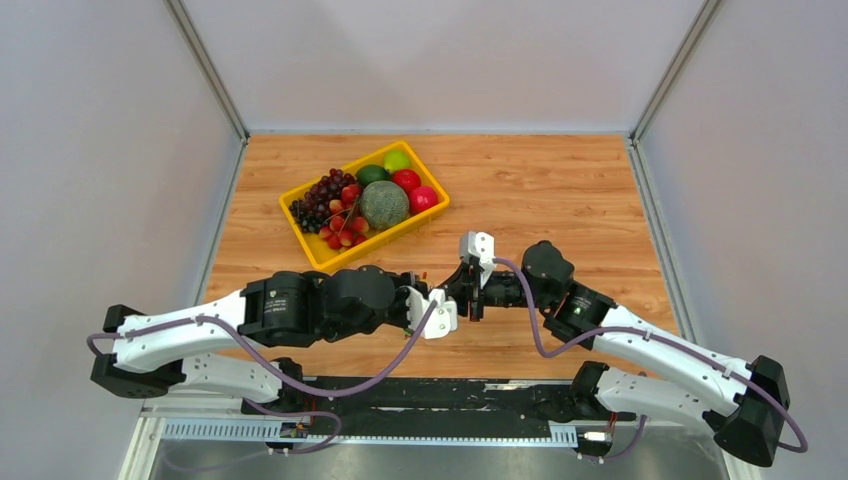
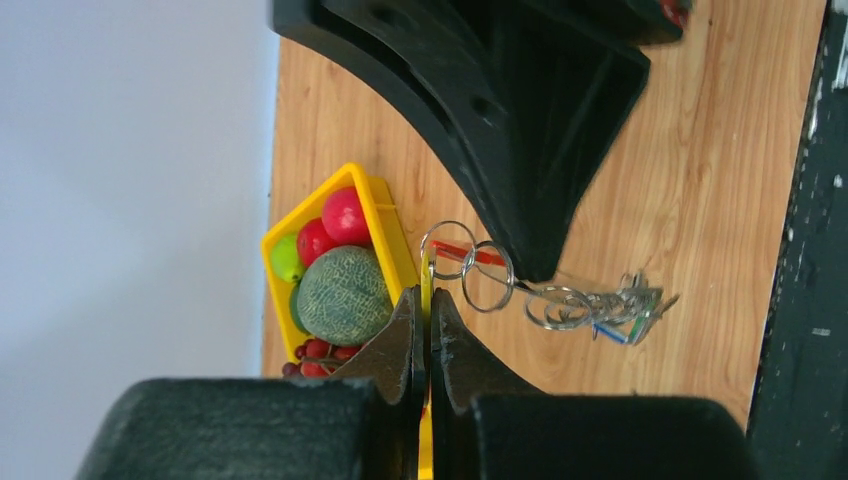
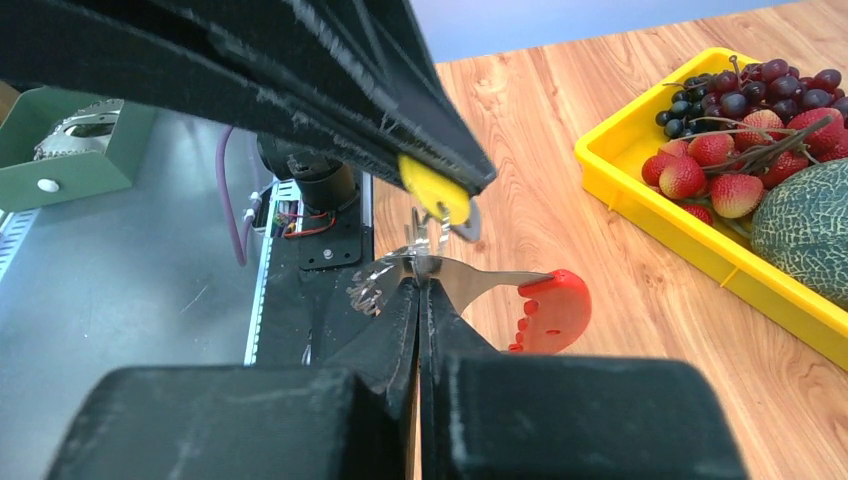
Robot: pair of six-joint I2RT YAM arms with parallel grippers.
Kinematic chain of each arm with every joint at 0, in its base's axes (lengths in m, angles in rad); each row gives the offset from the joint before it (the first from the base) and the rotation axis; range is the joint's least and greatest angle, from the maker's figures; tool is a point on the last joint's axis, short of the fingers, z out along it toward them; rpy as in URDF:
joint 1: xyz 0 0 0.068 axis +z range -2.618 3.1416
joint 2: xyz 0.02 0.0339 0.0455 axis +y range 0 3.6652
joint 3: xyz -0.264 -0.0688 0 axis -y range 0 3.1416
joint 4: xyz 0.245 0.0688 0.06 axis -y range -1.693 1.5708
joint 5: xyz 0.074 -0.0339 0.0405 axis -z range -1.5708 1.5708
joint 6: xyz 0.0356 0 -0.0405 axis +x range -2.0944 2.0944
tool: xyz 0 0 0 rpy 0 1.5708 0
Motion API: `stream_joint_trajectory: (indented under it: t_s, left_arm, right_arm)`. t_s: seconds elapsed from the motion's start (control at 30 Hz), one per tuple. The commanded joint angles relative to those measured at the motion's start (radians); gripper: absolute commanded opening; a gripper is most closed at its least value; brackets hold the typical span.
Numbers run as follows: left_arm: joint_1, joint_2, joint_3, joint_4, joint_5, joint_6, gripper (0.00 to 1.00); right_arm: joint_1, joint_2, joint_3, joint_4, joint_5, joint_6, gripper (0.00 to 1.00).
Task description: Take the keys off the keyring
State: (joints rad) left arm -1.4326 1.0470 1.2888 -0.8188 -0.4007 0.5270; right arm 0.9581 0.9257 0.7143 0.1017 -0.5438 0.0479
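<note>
Plainly silvery looped keyring (image 2: pixel 598 305); yellow-headed key (image 3: pixel 435 190)

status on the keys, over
Both shut: left gripper on yellow key, right gripper on keyring by red tag. Fruit tray off to the side, not in the way.

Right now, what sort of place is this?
Probably a lab robot cell: plain walls box in a wooden table, left arm and right arm bolted at its near edge, yellow tray of fruit.

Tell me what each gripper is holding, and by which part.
Left gripper pinches the yellow-headed key by its head. Right gripper pinches the keyring on its metal beside the red tag.
</note>
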Motion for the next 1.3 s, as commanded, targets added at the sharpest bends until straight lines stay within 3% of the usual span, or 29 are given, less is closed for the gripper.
stream_joint_trajectory:
  t_s: [0.0,0.37,0.53,0.83,1.07,1.27]
  left_arm:
    - [-0.002,0.029,0.102,0.090,-0.081,-0.111,0.00]
    - [0.004,0.098,0.120,0.021,-0.123,-0.207,0.00]
    - [0.009,0.103,0.139,-0.018,-0.119,-0.271,0.00]
    - [0.009,0.220,0.251,-0.224,-0.129,-0.407,0.00]
    - [0.009,0.344,0.372,-0.390,-0.107,-0.491,0.00]
    - [0.009,0.344,0.385,-0.361,-0.072,-0.487,0.00]
  right_arm:
    - [0.017,-0.014,0.026,-0.041,-0.025,-0.040,0.00]
    - [0.023,-0.048,0.031,-0.083,0.108,-0.069,0.00]
    - [0.022,-0.156,-0.023,-0.083,0.214,-0.062,0.30]
    - [0.023,-0.309,-0.111,-0.098,0.291,-0.054,0.54]
    - [0.022,-0.316,-0.127,-0.093,0.292,-0.058,0.53]
    - [0.023,-0.288,-0.147,-0.019,0.275,-0.053,0.44]
